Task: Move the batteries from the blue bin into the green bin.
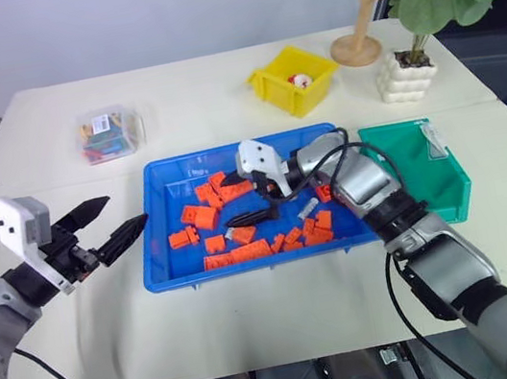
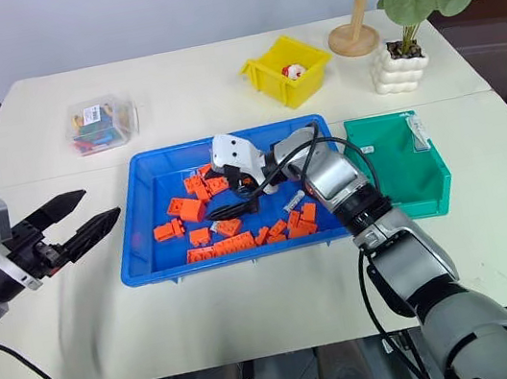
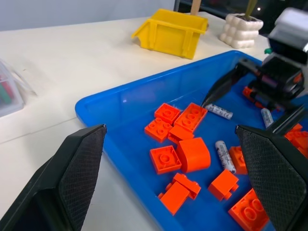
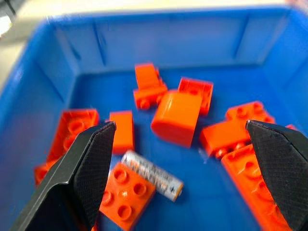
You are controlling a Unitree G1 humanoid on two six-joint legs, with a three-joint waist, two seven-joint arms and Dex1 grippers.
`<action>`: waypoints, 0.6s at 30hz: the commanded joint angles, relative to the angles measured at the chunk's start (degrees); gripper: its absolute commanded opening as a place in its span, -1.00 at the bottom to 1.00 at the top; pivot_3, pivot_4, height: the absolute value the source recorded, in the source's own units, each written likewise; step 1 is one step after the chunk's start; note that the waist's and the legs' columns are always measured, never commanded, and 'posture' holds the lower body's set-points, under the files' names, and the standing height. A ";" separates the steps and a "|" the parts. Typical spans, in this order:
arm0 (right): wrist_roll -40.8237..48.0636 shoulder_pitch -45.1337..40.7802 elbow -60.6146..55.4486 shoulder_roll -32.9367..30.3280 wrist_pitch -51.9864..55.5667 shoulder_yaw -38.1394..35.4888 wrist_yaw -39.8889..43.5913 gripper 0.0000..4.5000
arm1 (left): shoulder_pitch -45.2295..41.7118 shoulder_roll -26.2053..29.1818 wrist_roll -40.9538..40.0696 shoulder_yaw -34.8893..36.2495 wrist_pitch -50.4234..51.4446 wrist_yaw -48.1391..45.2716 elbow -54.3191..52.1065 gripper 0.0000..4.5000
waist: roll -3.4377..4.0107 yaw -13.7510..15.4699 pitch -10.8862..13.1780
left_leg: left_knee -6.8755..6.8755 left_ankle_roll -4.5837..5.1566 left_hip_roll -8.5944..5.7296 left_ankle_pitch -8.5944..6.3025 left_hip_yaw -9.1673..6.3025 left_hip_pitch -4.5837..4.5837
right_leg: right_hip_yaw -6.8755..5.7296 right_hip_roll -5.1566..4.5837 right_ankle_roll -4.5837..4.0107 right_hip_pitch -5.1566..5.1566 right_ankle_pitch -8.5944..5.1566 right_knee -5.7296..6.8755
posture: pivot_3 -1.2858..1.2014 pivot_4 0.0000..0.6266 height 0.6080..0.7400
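The blue bin (image 1: pixel 164 187) lies mid-table, strewn with orange bricks (image 1: pixel 204 216) and a few silver batteries (image 3: pixel 224 155). My right gripper (image 1: pixel 255 201) reaches into the bin from the right, open and holding nothing. Between and just beyond its fingers, in the right wrist view, lies one battery (image 4: pixel 153 175) against an orange brick. Another battery (image 1: pixel 307 208) rests beside the right wrist. The green bin (image 1: pixel 405 164) stands against the blue bin's right side. My left gripper (image 1: pixel 128 210) hovers open just outside the blue bin's left rim.
A yellow bin (image 1: pixel 293 78) sits behind the blue bin. A clear box (image 1: pixel 108 134) of colourful pieces stands at the back left. A wooden stand (image 1: pixel 359 36) and a potted plant (image 1: pixel 416 55) occupy the back right corner.
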 commanded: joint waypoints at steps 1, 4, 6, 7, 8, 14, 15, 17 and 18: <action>-1.90 0.07 -3.52 0.68 1.16 2.59 0.52 0.98 | 0.36 -0.24 0.21 0.70 -1.21 0.25 -2.18 1.00 | 0.00 -0.01 0.00 | 0.00 0.00 0.00 0.00 0.00 0.00 | 0.00 0.00 0.00 -0.01 0.00 0.01 | 0.03 -0.52 1.00; -3.25 0.75 -4.21 0.62 2.18 3.97 0.23 0.98 | 0.34 -0.54 0.26 0.60 -1.26 0.48 -2.26 1.00 | 0.00 0.06 0.00 | -0.01 0.00 0.01 0.00 -0.01 0.00 | 0.00 0.01 0.00 -0.02 0.00 0.02 | 0.03 -0.52 1.00; -5.56 1.29 -3.82 0.68 3.06 6.15 -0.35 0.98 | 0.14 -0.90 0.63 0.09 -1.55 0.50 -1.98 1.00 | 0.00 0.06 0.00 | 0.00 0.00 0.00 0.00 0.00 0.00 | 0.00 0.01 0.00 -0.01 0.00 0.02 | 0.03 -0.52 1.00; -6.28 1.45 -3.77 0.68 3.33 6.76 -0.55 0.98 | 0.07 -1.05 0.75 -0.05 -1.59 0.53 -1.98 1.00 | 0.00 0.06 0.00 | 0.01 0.00 0.00 0.00 0.00 0.00 | 0.00 0.00 0.00 0.00 0.00 0.02 | 0.03 -0.52 1.00; -7.16 1.43 -3.29 0.76 3.10 7.28 -0.89 0.98 | -0.05 -1.24 0.90 -0.25 -1.65 0.57 -1.98 1.00 | 0.00 0.06 0.00 | 0.01 0.00 0.00 0.00 0.00 0.00 | 0.00 0.01 0.00 -0.01 0.00 0.02 | 0.03 -0.52 1.00; -12.34 -1.00 3.08 -1.25 -1.42 8.46 -2.19 0.98 | -0.18 -1.83 1.22 -0.76 -2.24 0.70 -2.01 1.00 | -0.01 0.05 -0.01 | 0.00 0.00 0.01 0.00 0.01 0.01 | 0.00 0.01 -0.01 0.00 0.01 0.02 | 0.03 -0.52 1.00; -12.59 -1.31 3.92 -1.43 -2.15 8.33 -2.15 0.98 | -0.12 -1.89 1.26 -0.77 -2.32 0.77 -2.04 1.00 | -0.01 0.05 -0.01 | 0.01 -0.01 0.01 0.00 0.01 0.02 | 0.01 0.01 -0.02 0.00 0.01 0.03 | 0.03 -0.52 1.00; -12.62 -1.91 5.02 -1.18 -2.29 7.84 -2.25 0.98 | 0.01 -1.97 1.26 -0.76 -2.42 0.80 -2.09 1.00 | -0.02 0.05 -0.02 | 0.01 -0.01 0.01 0.00 0.01 0.05 | 0.00 0.01 -0.02 0.04 0.01 0.02 | 0.03 -0.52 1.00; -12.27 -2.32 5.29 -0.66 -2.09 7.41 -2.28 0.98 | 0.04 -2.04 1.33 -0.85 -2.51 0.83 -2.04 1.00 | -0.02 0.06 -0.02 | 0.01 -0.01 0.01 0.00 0.01 0.05 | 0.00 0.01 -0.02 0.05 0.01 0.02 | 0.03 -0.52 1.00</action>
